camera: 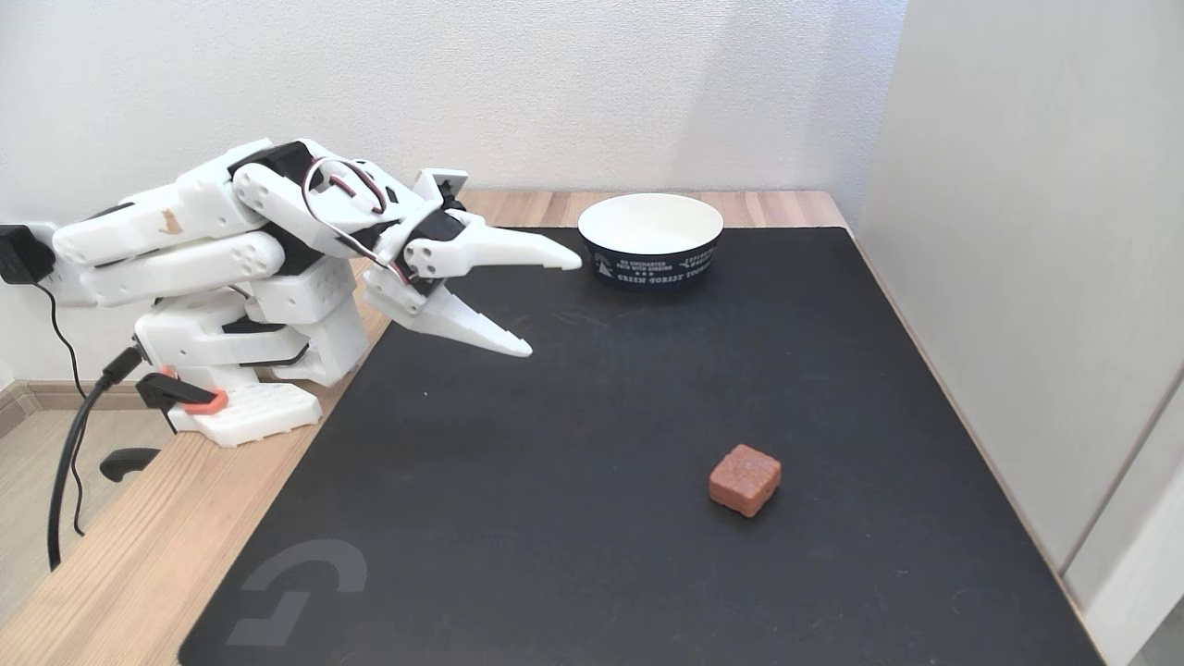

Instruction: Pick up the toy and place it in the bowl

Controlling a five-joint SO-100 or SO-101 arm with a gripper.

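Note:
The toy [745,479], a small reddish-brown cube with rounded edges, lies on the black mat toward the front right. The bowl [650,240], white inside and dark navy outside with white print, stands at the mat's back edge and holds nothing. My white gripper [553,306] hangs over the mat's back left part, just left of the bowl and far from the toy. Its two fingers are spread wide with nothing between them.
A black mat [573,518] covers most of the wooden table [120,573]. The arm's base [245,407] is clamped at the table's left edge, with black cables [69,462] hanging off. A white wall panel [1036,277] rises along the right side.

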